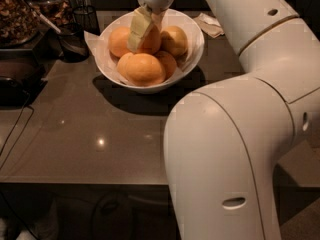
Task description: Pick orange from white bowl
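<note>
The white bowl [194, 49] stands at the back of the dark counter and holds several oranges on a white paper lining. My gripper [146, 38] reaches down into the bowl from above, at the top middle orange [152, 42] and touching it. Another orange [145, 69] lies at the front of the bowl, one at the left [119, 40] and one at the right [175, 40]. My white arm fills the right side of the view.
A small dark mesh cup [86, 18] and a dark scoop [72, 45] stand left of the bowl. A container of brown snacks [17, 16] is at the far left. A crumpled napkin [210, 25] lies to the right of the bowl. Cables hang off the counter's left edge.
</note>
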